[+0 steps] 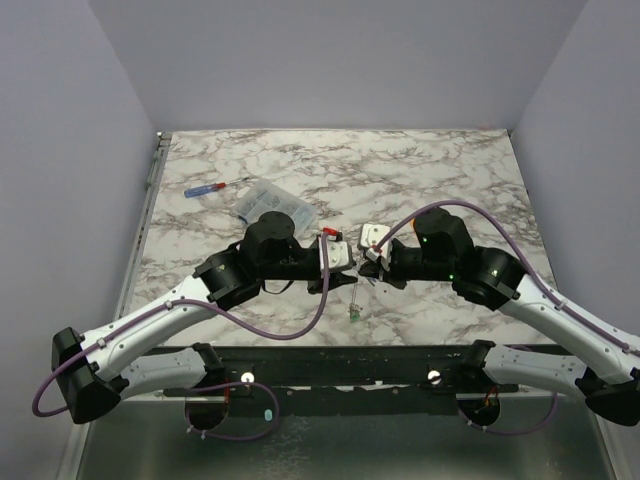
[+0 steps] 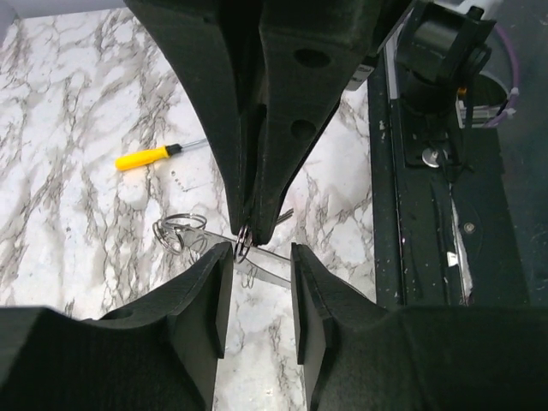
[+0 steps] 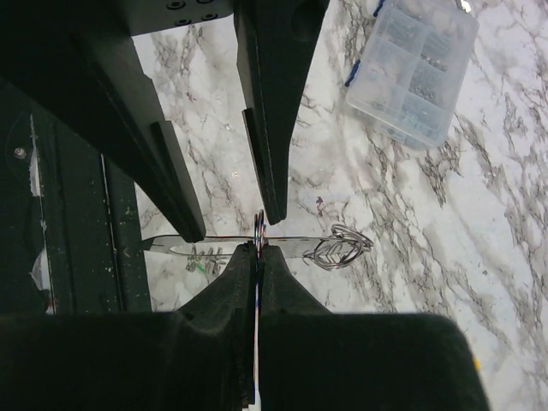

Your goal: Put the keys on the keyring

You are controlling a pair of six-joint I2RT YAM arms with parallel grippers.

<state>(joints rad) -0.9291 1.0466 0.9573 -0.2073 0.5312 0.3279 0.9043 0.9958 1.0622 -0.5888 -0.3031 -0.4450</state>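
the right gripper (image 3: 259, 250) is pinched fully closed on the thin wire of the keyring (image 2: 243, 233), which stands edge-on right at its fingertips. the left gripper (image 2: 261, 253) faces it tip to tip, jaws partly apart and gripping nothing that shows, one finger just beside the wire. small green-tagged keys (image 3: 199, 266) sit just below and to one side of the right gripper's tips; whether they already hang from the ring i cannot tell. the ring looks light, stiff and slick, likely to twist in a pinch, so it wants gripping across the wire near its opening. a key is best taken by its plastic head, hole left free.
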